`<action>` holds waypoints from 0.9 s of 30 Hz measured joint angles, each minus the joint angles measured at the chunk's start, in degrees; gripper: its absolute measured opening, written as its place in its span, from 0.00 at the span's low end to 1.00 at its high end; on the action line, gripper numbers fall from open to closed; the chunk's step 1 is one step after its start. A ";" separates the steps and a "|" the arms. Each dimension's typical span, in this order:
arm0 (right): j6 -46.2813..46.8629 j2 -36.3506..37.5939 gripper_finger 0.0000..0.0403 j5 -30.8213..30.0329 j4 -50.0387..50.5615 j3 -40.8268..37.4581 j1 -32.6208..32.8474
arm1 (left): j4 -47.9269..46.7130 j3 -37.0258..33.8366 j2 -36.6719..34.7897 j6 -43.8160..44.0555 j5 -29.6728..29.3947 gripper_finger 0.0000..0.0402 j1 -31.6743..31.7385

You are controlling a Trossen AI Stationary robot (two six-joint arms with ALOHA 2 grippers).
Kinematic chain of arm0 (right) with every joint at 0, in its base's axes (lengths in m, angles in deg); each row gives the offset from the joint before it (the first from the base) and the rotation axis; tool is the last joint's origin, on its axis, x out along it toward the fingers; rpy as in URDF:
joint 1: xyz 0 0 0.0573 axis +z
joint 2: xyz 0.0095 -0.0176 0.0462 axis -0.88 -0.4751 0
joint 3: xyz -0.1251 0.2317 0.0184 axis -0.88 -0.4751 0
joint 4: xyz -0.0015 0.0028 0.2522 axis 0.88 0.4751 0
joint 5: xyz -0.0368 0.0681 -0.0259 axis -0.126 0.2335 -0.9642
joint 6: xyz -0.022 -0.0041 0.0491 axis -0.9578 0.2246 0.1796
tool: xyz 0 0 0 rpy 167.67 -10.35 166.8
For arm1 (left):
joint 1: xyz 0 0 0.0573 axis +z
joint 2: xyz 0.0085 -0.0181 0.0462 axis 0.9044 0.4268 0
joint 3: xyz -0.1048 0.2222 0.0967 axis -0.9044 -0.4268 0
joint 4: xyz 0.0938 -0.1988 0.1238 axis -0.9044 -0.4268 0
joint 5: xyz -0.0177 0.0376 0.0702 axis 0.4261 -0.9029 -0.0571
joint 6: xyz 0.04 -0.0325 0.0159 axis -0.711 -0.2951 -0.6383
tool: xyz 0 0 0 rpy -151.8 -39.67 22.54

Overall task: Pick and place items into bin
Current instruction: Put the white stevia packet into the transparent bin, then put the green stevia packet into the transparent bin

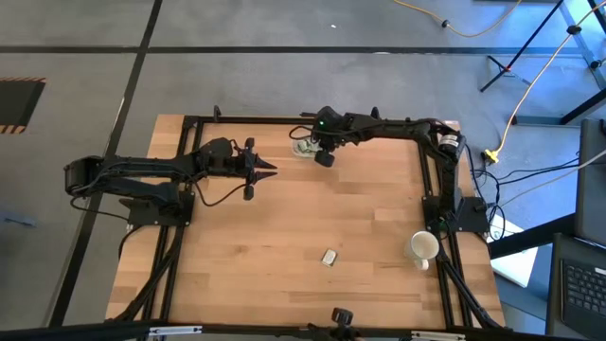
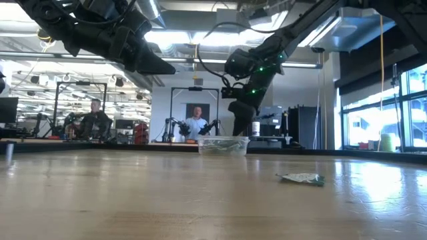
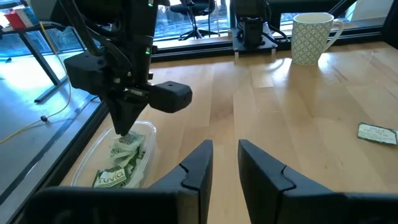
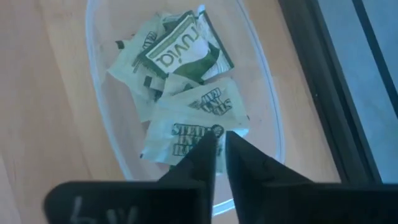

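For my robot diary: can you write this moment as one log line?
right tool: over bin, barely open | left tool: open, waiting mid-table | one packet on table | cup untouched

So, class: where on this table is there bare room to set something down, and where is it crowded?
Free: the broad wood between the left gripper, the lone packet and the cup; also the near-left table. Crowded: the far edge, where the right gripper hangs over the bin of packets.
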 joint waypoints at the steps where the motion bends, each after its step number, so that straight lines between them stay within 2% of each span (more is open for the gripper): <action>1: -0.02 0.00 0.11 0.00 0.12 0.00 0.01 | 0.00 0.00 0.00 -0.02 0.02 0.18 -0.02; 5: 1.44 0.14 0.22 -1.14 1.50 0.22 0.05 | 0.00 0.00 0.00 0.01 0.00 0.18 -0.02; 7: 2.58 0.77 0.26 -1.36 6.49 1.77 0.32 | 0.00 0.00 0.00 -0.02 0.00 0.18 -0.02; 11: 4.90 4.66 0.31 3.46 16.77 5.65 3.38 | -0.02 0.00 0.00 -0.02 -0.02 0.18 0.00; 14: 6.15 8.03 0.31 9.64 21.31 5.59 8.57 | -0.13 0.00 0.00 0.00 -0.02 0.17 -0.01; 18: 6.38 11.59 0.31 10.42 21.97 2.39 18.20 | -0.11 0.00 0.00 -0.09 -0.02 0.17 -0.01; 22: 10.40 11.78 0.29 5.89 20.47 -1.60 28.50 | -0.06 0.00 0.00 -0.09 0.02 0.18 0.00; 27: 12.46 11.32 0.27 2.11 10.07 -8.76 39.48 | -0.06 0.01 0.00 -0.32 0.00 0.18 0.00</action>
